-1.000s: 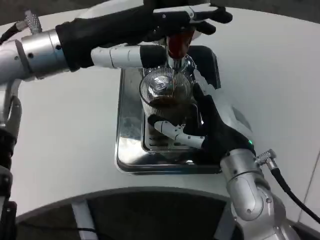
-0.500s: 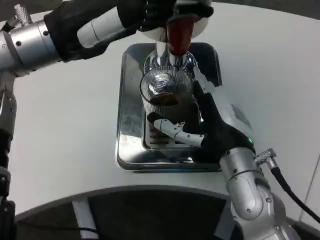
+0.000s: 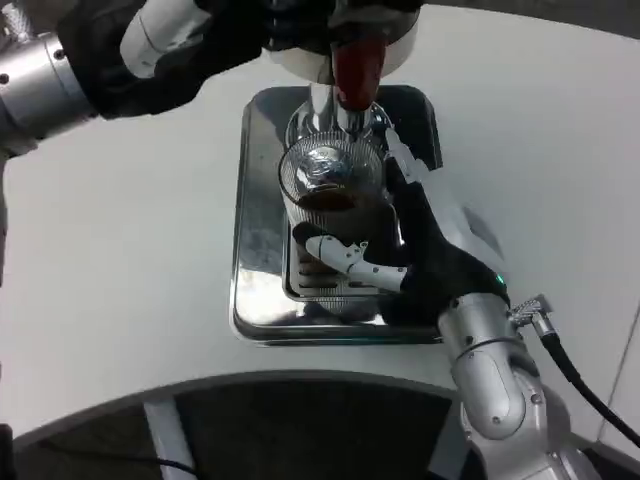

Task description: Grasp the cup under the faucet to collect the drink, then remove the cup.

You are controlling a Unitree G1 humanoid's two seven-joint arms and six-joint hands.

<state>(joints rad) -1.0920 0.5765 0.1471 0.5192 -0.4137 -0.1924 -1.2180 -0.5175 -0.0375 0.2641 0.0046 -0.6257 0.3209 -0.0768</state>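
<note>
A ribbed clear glass cup (image 3: 330, 190) stands on the grille of a shiny steel drip tray (image 3: 256, 250), which lies on the white surface (image 3: 130, 270). Dark brown drink fills the lower part of the cup. Directly over the cup, at its 12 o'clock, the chrome faucet spout (image 3: 335, 112) points down, and above it stands the dark red tap handle (image 3: 356, 68). Behind the handle there is the white round body of the dispenser (image 3: 300, 62).

The right hand (image 3: 420, 250) comes in from 5 o'clock and is open around the cup. Its fingers (image 3: 352, 262) are spread around the glass: the white ones lie across the near side at 6 o'clock, and the black ones touch the side at 3 o'clock. The silver right forearm (image 3: 490, 380) goes down to the lower right corner.

The left arm (image 3: 60, 80) enters from 10 o'clock, with a black sleeve (image 3: 170, 60) over the wrist. The left hand (image 3: 300, 22) is at the top of the handle, at the upper edge of the picture. It is cut by the edge, so I cannot tell if its fingers grip the handle or only rest there.
</note>
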